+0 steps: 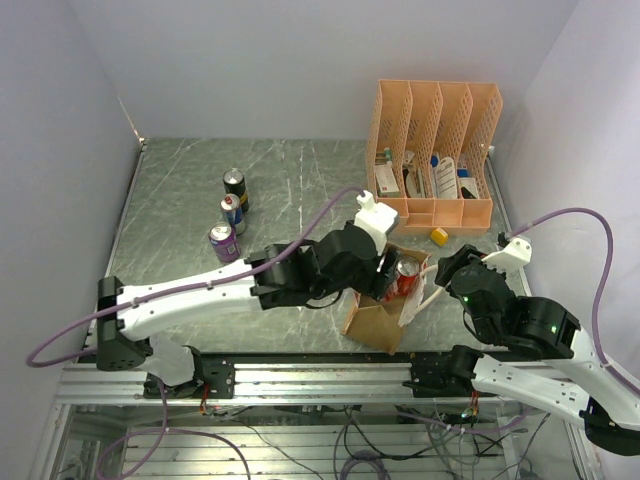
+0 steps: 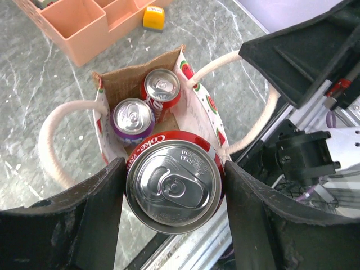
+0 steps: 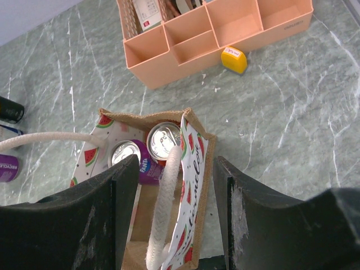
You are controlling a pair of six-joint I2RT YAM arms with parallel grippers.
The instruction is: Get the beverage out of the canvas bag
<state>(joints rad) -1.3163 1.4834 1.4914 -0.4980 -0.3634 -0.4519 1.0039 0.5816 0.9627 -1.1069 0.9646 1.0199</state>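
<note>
My left gripper [image 2: 173,171] is shut on a red Coke can [image 2: 174,188], the beverage, held upright just above the canvas bag [image 2: 121,84]. From above, the can [image 1: 407,277] sits at the bag's [image 1: 375,322] open top. Down inside the bag stand a second red can [image 2: 161,87] and a purple Fanta can [image 2: 133,117]. My right gripper [image 3: 174,169] is open and is beside the bag's watermelon-print wall [image 3: 191,169] and one white rope handle [image 3: 163,208]. Both remaining cans [image 3: 165,139] show past its fingers.
A peach perforated file organizer [image 1: 435,150] stands at the back right, with a small yellow object [image 1: 439,236] in front of it. Three cans [image 1: 232,211] stand in a row on the table at the left. The arms' rail runs close in front of the bag.
</note>
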